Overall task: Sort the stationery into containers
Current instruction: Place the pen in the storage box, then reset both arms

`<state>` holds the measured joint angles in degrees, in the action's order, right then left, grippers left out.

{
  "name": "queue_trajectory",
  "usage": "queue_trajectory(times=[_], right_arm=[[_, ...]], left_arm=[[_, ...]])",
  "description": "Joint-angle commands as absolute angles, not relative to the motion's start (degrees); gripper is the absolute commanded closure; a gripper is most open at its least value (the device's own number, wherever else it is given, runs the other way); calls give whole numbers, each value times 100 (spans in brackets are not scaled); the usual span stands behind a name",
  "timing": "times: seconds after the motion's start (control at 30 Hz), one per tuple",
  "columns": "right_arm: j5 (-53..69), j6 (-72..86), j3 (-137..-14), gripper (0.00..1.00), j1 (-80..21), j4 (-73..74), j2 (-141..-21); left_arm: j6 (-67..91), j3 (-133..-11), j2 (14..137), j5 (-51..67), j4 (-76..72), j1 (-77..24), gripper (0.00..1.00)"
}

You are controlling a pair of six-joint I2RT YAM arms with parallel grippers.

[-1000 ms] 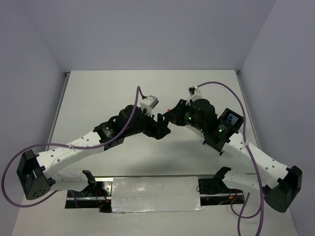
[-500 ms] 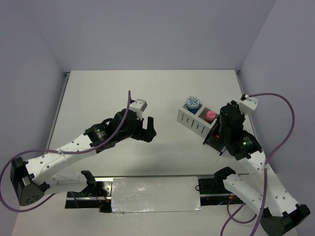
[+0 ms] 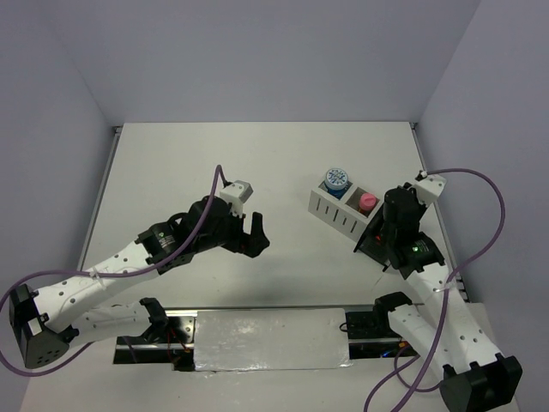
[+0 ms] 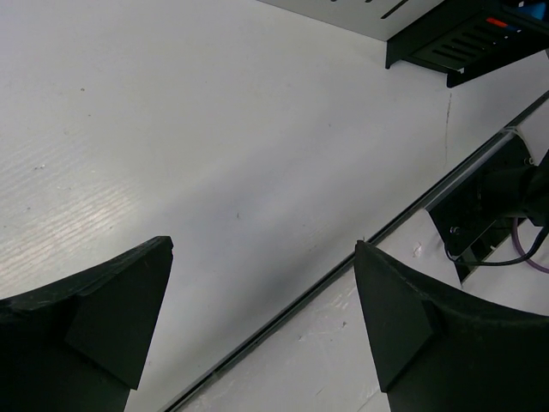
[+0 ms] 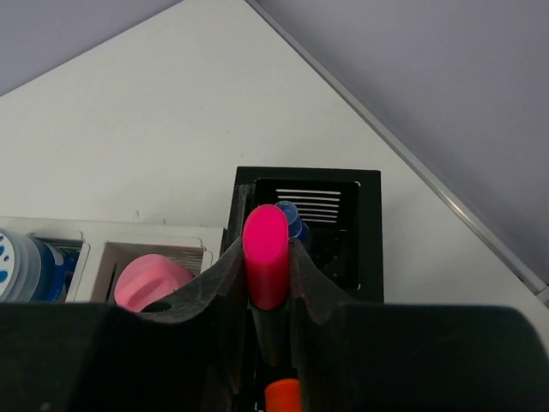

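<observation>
Just left of centre, over the flat white table (image 3: 171, 163): black two-finger left gripper (image 4: 262, 318), fingers spread wide, holding nothing, well apart from the containers

Right of centre: small white slotted two-compartment box (image 3: 336, 215), with a round blue tin (image 3: 335, 180) in its left compartment and a pink tube (image 3: 367, 202) in its right one

Just beside that, further right: black rectangular open-topped box (image 5: 371, 232), mostly hidden under the arm in the top view. Inside, seen from the right wrist, a blue cap (image 5: 294, 221) and, nearer, an orange cap (image 5: 283, 396)

Above this box: black right gripper (image 5: 267, 287), fingers closed narrow on the short pink-capped highlighter (image 5: 266, 249). Long axis upright, roughly along the wrist camera's line of sight; pink cap up, body pointing down into the black box

Judged nearly done: four pieces visibly binned, the pink-capped highlighter over its box but not yet released. No other stationery in sight outside the boxes; whether more pieces lie deeper inside, impossible to tell
</observation>
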<state>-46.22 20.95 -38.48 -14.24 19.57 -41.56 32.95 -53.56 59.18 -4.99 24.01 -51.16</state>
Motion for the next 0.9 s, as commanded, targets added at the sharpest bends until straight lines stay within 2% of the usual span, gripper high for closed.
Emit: queue_trajectory(times=[0.0, 0.07, 0.23, 0.3, 0.37, 0.43, 0.53, 0.6, 0.63, 0.73, 0.8, 0.87], right_arm=[[-4562, 2162, -3727, 96, -1397, 1608, -4078], [-4456, 2232, -3700, 91, -1397, 1652, -4026], [-4395, 2399, -3569, 89, -1397, 1889, -3859], [-4333, 2408, -3481, 80, -1397, 1933, -3745], [-4237, 2373, -3445, 56, -1397, 1977, -3657], [-4219, 2364, -3437, 52, -1397, 2039, -3560], [-4192, 2355, -3410, 23, -1397, 2135, -3481], [-4114, 2320, -3428, 15, -1389, 2214, -3419], [-4070, 2320, -3489, 8, -1397, 2250, -3384], [-3745, 2224, -3655, 5, -1397, 2373, -3173], [-3229, 2067, -4041, 0, -1397, 2557, -3059], [-2815, 1952, -4619, 0, -1397, 2985, -3076]], left_arm=[[3173, -5519, 5888, -457, 2390, -5080, 1], [3182, -5572, 5915, -597, 2496, -5028, 1], [3304, -5713, 5950, -939, 2935, -4633, 1], [3322, -5783, 5933, -949, 3084, -4457, 1], [3357, -5879, 5924, -1028, 3216, -4211, 1], [3392, -5967, 5933, -1098, 3452, -3957, 1], [3472, -6204, 5985, -1239, 3804, -3596, 1], [3542, -6310, 6020, -1432, 3998, -3437, 1], [3568, -6467, 6055, -1502, 4260, -3289, 1], [3577, -6836, 6064, -1836, 4569, -3086, 1], [3612, -7074, 6082, -2247, 4982, -3032, 1], [3603, -7443, 6108, -2565, 5237, -3015, 1]])
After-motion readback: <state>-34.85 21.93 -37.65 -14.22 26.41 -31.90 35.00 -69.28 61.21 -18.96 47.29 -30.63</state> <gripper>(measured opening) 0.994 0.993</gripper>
